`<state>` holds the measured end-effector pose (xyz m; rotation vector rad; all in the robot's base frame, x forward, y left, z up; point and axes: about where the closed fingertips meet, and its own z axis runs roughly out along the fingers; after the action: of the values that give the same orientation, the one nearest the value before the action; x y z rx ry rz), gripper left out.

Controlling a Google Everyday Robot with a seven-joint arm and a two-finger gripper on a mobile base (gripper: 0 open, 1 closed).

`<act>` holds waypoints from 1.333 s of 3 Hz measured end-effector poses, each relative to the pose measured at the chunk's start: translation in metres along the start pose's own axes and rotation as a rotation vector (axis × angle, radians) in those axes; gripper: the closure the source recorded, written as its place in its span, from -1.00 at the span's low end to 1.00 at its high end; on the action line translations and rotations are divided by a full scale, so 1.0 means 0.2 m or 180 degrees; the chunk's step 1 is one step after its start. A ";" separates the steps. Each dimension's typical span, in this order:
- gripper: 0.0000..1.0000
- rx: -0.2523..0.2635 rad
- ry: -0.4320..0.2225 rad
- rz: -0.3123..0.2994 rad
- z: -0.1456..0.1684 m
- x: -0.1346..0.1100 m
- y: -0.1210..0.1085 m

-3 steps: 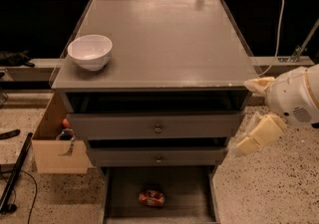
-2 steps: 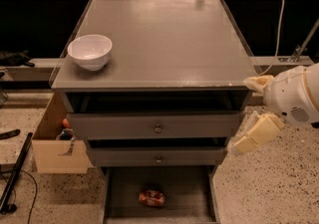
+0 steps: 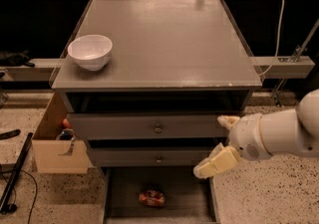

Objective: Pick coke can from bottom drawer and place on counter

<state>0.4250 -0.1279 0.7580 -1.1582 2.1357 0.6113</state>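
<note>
The coke can (image 3: 152,197) lies on its side on the dark floor of the open bottom drawer (image 3: 187,195), near the middle. My gripper (image 3: 211,144) hangs in front of the right end of the two closed upper drawers, above and to the right of the can, apart from it. Its two cream fingers (image 3: 215,163) are spread apart and hold nothing. The grey counter (image 3: 164,39) lies above the drawers.
A white bowl (image 3: 90,52) stands at the counter's front left. An open cardboard box (image 3: 54,143) with small items sits on the floor left of the cabinet. A black pole (image 3: 14,175) lies on the speckled floor at far left. Cables and rails run behind the counter.
My gripper and arm have moved down and to the left, from beside the counter's right front corner to in front of the drawers. The can and bowl have not moved.
</note>
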 end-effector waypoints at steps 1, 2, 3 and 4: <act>-1.00 -0.0124 0.0009 0.0279 0.27 0.20 0.02; -1.00 -0.0180 0.0033 0.0348 0.43 0.36 0.00; -1.00 -0.0187 0.0004 0.0351 0.46 0.38 -0.01; -1.00 -0.0166 -0.0126 0.0262 0.48 0.37 0.01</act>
<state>0.4211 -0.1068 0.6395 -1.0810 2.1540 0.7247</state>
